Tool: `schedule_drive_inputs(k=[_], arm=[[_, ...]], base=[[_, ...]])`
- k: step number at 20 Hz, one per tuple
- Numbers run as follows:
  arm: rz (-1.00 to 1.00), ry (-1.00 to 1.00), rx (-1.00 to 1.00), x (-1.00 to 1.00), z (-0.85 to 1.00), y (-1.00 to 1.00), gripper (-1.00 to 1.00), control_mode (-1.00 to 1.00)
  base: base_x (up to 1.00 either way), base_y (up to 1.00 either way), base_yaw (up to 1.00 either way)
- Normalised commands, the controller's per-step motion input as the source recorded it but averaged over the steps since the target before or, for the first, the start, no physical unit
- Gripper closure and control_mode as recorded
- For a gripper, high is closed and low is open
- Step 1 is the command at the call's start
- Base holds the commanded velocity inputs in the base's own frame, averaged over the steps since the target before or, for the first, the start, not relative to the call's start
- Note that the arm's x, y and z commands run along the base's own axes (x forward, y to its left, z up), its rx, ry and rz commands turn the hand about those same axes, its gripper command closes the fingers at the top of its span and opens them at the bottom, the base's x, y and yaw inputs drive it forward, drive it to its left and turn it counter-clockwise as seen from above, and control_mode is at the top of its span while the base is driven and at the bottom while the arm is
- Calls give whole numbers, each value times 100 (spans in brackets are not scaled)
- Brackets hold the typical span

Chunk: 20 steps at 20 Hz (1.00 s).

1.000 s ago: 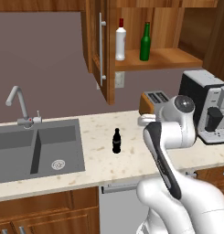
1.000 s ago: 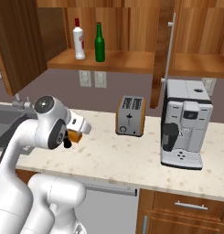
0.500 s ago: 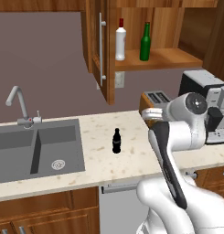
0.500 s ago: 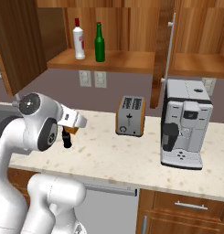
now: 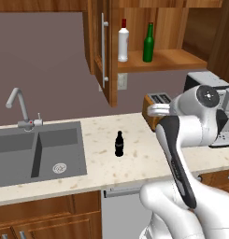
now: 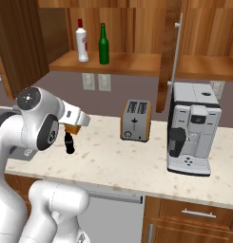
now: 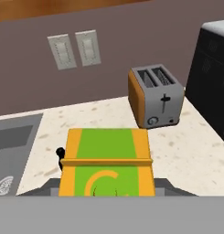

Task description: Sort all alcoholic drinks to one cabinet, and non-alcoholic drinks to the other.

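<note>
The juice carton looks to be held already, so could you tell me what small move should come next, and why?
Probably lift the juice carton toward the right-hand cabinet shelf. The gripper is shut on it above the counter, and the white bottle and green bottle already occupy the left shelf.

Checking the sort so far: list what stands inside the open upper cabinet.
On the open cabinet's shelf stand two bottles side by side: the white bottle with a red cap and the green glass bottle. The open door hides part of the shelf.
</note>
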Motion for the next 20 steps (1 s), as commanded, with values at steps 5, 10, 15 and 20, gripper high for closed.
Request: schedule_drive_inputs(k=[5, 10, 15, 20], arm=[[0, 0, 0, -23, 0, 0, 100, 100], [0, 0, 0, 0, 0, 0, 100, 100], [0, 0, 0, 0, 0, 0, 100, 100], [0, 0, 0, 0, 0, 0, 100, 100]], base=[[-17, 0, 0], [-100, -2, 0], [-97, -25, 0], [-39, -69, 0]])
